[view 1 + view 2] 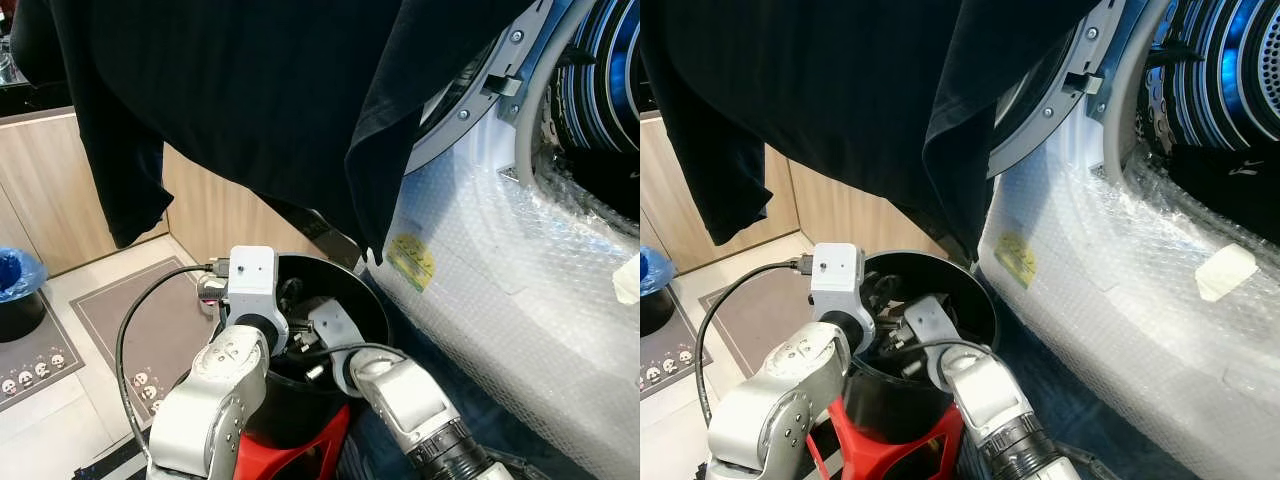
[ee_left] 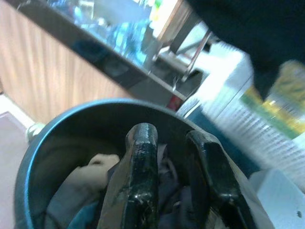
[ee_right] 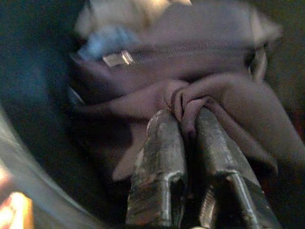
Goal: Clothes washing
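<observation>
— Grippers, how do they stand?
— Right gripper [image 3: 188,129] pinches a fold of purplish garment [image 3: 224,95] inside the black bucket [image 1: 375,310]; left gripper [image 2: 174,143] hovers over the rim, fingers narrowly parted.
— And the black shirt [image 1: 280,90]?
— Hanging lengthwise downward beside the washing machine [image 1: 520,260].

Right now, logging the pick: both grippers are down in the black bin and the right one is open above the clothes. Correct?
Not quite. The right gripper is shut on a fold of purple-grey cloth, as the right wrist view shows. Only that gripper is down in the black bin; the left gripper is over the rim.
</observation>
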{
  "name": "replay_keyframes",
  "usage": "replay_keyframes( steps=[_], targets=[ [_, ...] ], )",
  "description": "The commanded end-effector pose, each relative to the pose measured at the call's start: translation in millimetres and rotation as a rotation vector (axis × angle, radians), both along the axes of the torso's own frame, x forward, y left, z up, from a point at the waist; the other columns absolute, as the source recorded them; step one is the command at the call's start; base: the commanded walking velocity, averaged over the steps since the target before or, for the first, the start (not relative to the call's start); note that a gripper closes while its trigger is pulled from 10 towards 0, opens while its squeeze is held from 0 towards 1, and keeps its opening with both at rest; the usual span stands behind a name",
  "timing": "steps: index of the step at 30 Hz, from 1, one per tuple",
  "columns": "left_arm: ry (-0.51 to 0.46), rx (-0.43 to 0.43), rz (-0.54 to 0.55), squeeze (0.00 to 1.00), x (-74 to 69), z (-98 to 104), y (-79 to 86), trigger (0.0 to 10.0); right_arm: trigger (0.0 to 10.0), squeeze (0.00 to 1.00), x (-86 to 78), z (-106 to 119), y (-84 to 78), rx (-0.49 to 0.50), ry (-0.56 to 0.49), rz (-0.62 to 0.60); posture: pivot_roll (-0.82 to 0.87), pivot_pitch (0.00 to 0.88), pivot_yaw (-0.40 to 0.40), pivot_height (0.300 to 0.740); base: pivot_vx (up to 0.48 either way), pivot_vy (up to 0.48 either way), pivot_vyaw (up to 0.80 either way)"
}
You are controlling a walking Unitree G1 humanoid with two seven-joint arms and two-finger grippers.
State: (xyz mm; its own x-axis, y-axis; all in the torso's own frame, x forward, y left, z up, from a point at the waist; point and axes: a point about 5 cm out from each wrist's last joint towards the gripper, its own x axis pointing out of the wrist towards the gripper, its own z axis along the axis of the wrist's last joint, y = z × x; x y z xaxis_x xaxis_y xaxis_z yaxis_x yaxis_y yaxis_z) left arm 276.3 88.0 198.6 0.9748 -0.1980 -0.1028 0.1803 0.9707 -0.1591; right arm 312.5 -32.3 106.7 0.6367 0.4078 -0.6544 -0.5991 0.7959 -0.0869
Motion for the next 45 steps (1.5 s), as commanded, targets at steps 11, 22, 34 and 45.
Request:
replay_keyframes(
  steps=[11, 22, 34, 45],
  targets=[
    [-0.239, -0.053, -0.168, 0.00, -19.0, 23.9, -28.8, 10.0, 10.0, 0.00, -3.8, 17.9, -3.7, 0.382, -0.070, 0.118, 0.09, 0.011, -0.208, 0.740, 0.000, 0.000, 0.00],
    [-0.577, 0.012, -0.253, 0.00, -36.0, 50.4, -33.6, 10.0, 10.0, 0.00, 13.5, 31.0, -28.1, 0.603, -0.125, 0.053, 0.09, 0.000, -0.197, 0.740, 0.000, 0.000, 0.00],
    [-0.678, 0.081, -0.284, 0.00, -37.6, 48.2, -36.3, 10.0, 10.0, 0.00, 18.5, 50.9, -58.1, 0.857, -0.210, 0.109, 0.07, 0.000, -0.177, 0.740, 0.000, 0.000, 0.00],
    [-0.734, 0.175, -0.421, 0.00, -41.7, 40.9, -43.5, 10.0, 10.0, 0.00, 20.3, 67.0, -102.0, 1.017, -0.284, 0.129, 0.04, 0.000, -0.144, 0.740, 0.000, 0.000, 0.00]
  ],
)
